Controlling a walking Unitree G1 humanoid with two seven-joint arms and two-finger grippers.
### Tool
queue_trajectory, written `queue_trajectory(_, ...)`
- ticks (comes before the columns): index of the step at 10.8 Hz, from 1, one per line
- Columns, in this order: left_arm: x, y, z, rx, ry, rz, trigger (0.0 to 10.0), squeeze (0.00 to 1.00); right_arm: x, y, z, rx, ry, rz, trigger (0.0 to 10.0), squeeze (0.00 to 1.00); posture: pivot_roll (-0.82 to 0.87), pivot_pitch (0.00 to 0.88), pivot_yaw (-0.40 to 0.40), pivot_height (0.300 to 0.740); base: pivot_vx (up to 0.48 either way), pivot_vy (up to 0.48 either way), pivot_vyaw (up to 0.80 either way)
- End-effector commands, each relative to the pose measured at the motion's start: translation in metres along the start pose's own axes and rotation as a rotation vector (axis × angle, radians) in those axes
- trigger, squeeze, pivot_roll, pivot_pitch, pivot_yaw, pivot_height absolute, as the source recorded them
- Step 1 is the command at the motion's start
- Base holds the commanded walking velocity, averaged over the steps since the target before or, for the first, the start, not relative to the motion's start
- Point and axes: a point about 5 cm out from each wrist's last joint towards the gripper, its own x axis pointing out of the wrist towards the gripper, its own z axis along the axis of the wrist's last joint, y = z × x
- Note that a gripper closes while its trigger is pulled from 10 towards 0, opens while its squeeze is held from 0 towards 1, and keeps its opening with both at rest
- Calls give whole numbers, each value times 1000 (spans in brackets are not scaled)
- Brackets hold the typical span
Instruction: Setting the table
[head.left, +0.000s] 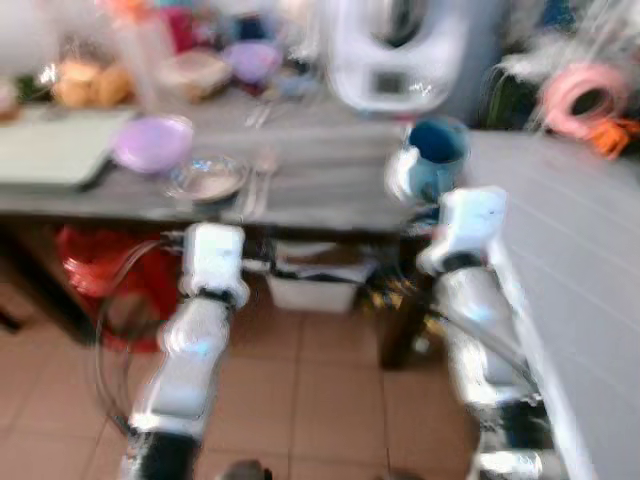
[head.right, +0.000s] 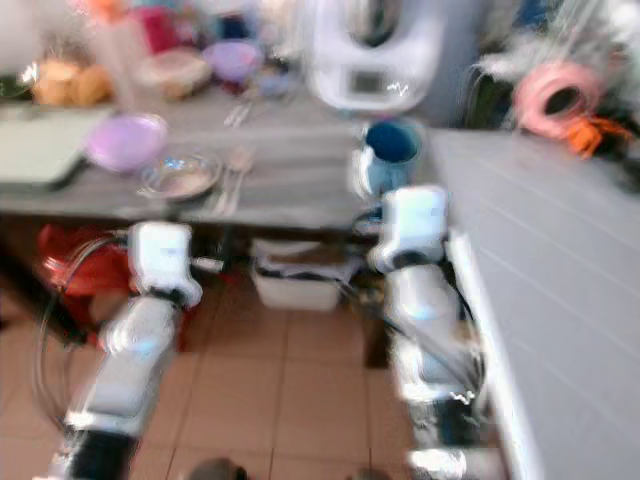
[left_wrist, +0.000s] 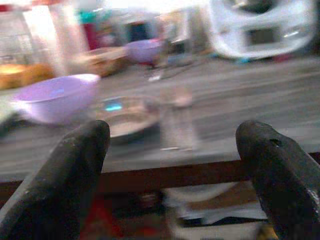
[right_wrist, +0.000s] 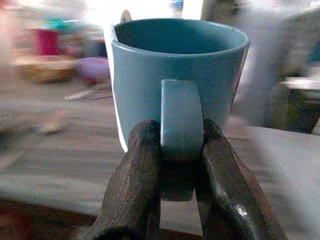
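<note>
Firmly, the right hand (right_wrist: 181, 150) pinches the smooth blue mug (right_wrist: 177, 80) by its flat handle; left hand (left_wrist: 172, 150) spread wide.

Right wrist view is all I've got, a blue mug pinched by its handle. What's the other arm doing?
Observer: The left gripper is open and carries nothing, its fingers spread in front of the table edge.
Operator: What's on the table ahead of it?
Observer: A lilac bowl, with a small glass dish beside it and cutlery next to that.
Operator: Where's my mug relative to those?
Observer: The blue mug, held in the right gripper, is by the table's right end, apart from the dish.
</note>
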Motion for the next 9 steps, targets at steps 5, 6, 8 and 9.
queue_trajectory(5,1,-13,10,25,-55,-56,10000,0,3,-16,7,-22,-27,-46,10000,0,32,0,2,740,356,274,0)
queue_trajectory(6,0,-14,11,34,-62,-62,10000,0,3,-14,6,-22,-27,-42,10000,0,34,0,3,740,480,0,0)
queue_trajectory(8,-2,-20,16,24,-75,-88,10000,0,3,-12,5,-18,-24,-39,10000,0,34,0,2,740,480,0,0)
queue_trajectory(9,-3,-24,18,26,-87,-106,10000,0,5,-11,5,-16,-24,-37,10000,0,37,0,3,740,480,0,0)
